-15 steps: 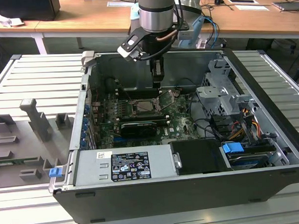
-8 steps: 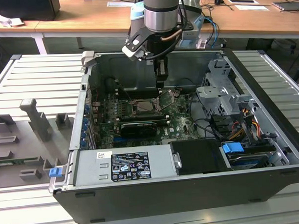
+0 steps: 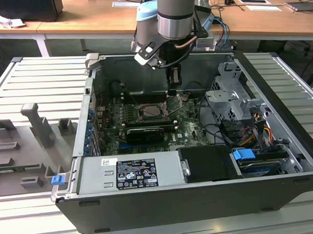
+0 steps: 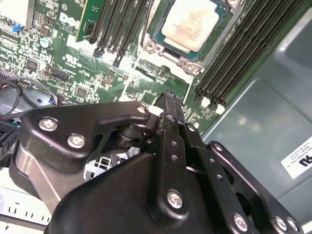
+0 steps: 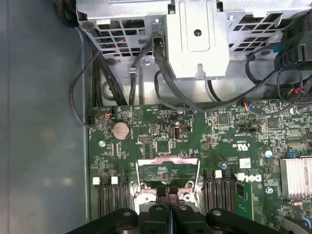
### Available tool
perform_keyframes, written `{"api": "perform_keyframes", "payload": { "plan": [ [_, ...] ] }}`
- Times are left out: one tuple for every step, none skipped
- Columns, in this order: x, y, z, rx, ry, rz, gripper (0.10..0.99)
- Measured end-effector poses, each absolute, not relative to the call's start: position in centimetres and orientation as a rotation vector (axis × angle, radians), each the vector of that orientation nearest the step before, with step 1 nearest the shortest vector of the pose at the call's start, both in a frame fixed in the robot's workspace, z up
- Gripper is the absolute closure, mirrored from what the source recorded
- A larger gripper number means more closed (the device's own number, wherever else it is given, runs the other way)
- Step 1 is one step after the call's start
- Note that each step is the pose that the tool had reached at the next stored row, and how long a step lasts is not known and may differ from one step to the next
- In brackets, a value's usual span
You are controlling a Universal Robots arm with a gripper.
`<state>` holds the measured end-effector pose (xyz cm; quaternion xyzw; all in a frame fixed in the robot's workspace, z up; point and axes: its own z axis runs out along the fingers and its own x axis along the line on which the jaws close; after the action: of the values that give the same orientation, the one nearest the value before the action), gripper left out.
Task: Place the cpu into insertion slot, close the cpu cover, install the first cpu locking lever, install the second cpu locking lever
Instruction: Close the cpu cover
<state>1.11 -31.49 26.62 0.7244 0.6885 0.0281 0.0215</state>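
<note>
1. Silver-beige cpu (image 4: 192,24) lies flat inside the insertion slot (image 4: 152,46), top face bare, near the middle of the motherboard (image 5: 146,126).
2. Cpu cover (image 5: 168,160) looks tipped up off the slot on the gripper's side. Green board shows through its window in the first wrist view.
3. Gripper (image 4: 168,100) hangs just above the board beside the slot's edge, on the cover's side. Fingers are pressed together, with nothing seen between them. Contact with the cover or board cannot be told.
4. Exterior view: the arm reaches down into the open black case (image 3: 201,208), gripper (image 3: 174,88) near the case's far wall, slot (image 3: 152,111) just below it and toward the exterior view's left.
5. Long black memory slots (image 4: 243,53) flank the insertion slot on both sides.
6. Coin cell (image 5: 120,130) sits on the board near its edge, and a finned heat sink (image 5: 295,175) sits at the opposite edge. A grey metal drive cage (image 5: 195,39) lies beyond the board, with black cables running to it.
7. Labelled power supply box (image 3: 132,171) sits along the case's near wall.
8. Case rests on a slatted metal table (image 3: 37,85). Grey fixtures (image 3: 36,121) stand on the table at the exterior view's left edge.
</note>
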Motion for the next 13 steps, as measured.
{"api": "perform_keyframes", "payload": {
  "plan": [
    [1.2,-31.5,26.6,2.245,2.134,0.087,0.98],
    [1.3,-31.5,26.5,2.245,2.133,0.087,0.98],
    [1.3,-31.5,26.5,2.245,2.133,0.086,0.98],
    [1.5,-31.5,26.5,2.245,2.133,0.086,0.98],
    [2.0,-31.5,26.4,2.245,2.133,0.086,0.98],
    [2.5,-31.5,26.4,2.245,2.133,0.086,0.98],
    [2.8,-31.5,26.3,2.245,2.133,0.086,0.98],
    [3.3,-31.5,26.2,2.245,2.134,0.085,0.98],
    [3.6,-31.5,26.2,2.245,2.134,0.085,0.98],
    [3.9,-31.5,26.0,2.245,2.134,0.084,0.98],
    [4.1,-31.5,25.9,2.245,2.134,0.084,0.98],
    [4.2,-31.5,25.9,2.245,2.134,0.084,0.98],
    [4.3,-31.5,25.9,2.245,2.134,0.084,0.98]
  ]
}}
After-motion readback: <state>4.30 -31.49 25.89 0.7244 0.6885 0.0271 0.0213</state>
